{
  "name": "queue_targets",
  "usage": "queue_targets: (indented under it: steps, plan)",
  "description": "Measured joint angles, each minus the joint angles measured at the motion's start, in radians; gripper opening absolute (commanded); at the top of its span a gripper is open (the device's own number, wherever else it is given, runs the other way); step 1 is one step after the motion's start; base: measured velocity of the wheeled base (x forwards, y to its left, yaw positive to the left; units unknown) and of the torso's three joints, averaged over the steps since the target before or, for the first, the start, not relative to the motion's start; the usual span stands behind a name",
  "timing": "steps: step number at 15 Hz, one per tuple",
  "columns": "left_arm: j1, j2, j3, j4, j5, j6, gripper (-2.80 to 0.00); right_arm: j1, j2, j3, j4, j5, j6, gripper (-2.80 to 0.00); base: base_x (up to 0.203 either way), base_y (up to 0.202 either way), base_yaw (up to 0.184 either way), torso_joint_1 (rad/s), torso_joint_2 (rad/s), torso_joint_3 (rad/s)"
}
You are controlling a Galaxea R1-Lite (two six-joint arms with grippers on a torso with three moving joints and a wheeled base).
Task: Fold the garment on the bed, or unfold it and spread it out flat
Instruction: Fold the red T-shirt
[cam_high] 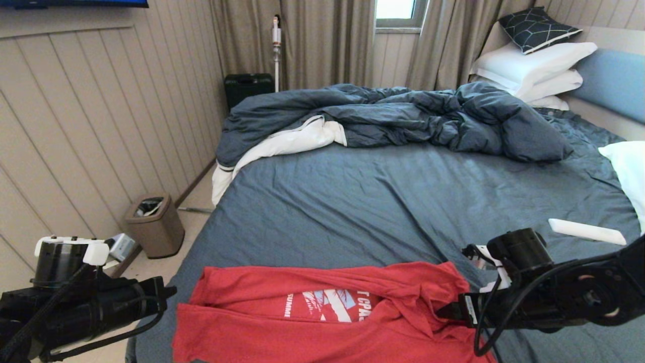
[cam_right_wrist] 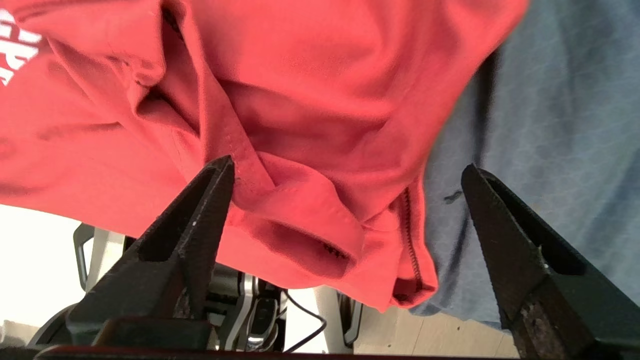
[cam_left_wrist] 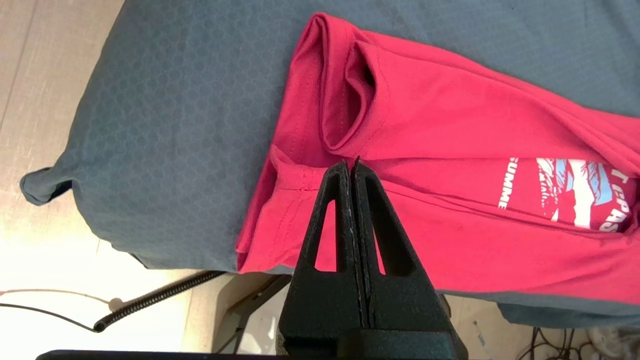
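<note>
The red garment [cam_high: 312, 327] lies crumpled lengthwise across the near edge of the bed [cam_high: 378, 201], its white and light-blue graphic partly showing between folds. My left gripper [cam_high: 169, 292] is at the shirt's left end. In the left wrist view the left gripper [cam_left_wrist: 350, 162] is shut, tips over a seam of the garment [cam_left_wrist: 450, 150], with no cloth seen between them. My right gripper [cam_high: 446, 310] is at the shirt's right end. The right wrist view shows the right gripper [cam_right_wrist: 347, 167] open wide, a bunched hem of the garment [cam_right_wrist: 310, 75] between its fingers.
A rumpled dark blue duvet [cam_high: 403, 116] fills the far side of the bed, with white pillows [cam_high: 534, 65] at the headboard. A white flat object [cam_high: 587, 232] lies on the sheet near the right arm. A brown waste bin [cam_high: 153, 224] stands on the floor to the left.
</note>
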Motion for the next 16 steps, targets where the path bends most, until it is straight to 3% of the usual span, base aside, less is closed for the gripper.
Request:
queue_targets:
  steps: [10, 15, 16]
  plan:
    - [-0.007, 0.012, 0.000, -0.001, 0.000, 0.001, -2.80, 0.021, 0.111, -0.055, -0.006, 0.007, 0.032, 0.00, 0.000, 0.000, 0.000, 0.000, 0.00, 0.000]
    - [-0.006, 0.013, 0.000, -0.002, 0.000, 0.000, -2.80, 0.074, 0.139, -0.092, -0.005, 0.007, 0.065, 0.00, 0.000, 0.000, 0.000, 0.000, 0.00, 0.000]
    - [-0.006, 0.013, 0.000, -0.001, -0.001, 0.000, -2.80, 0.083, 0.146, -0.099, -0.004, 0.007, 0.068, -2.80, 0.000, 0.000, 0.000, 0.000, 0.00, 0.000]
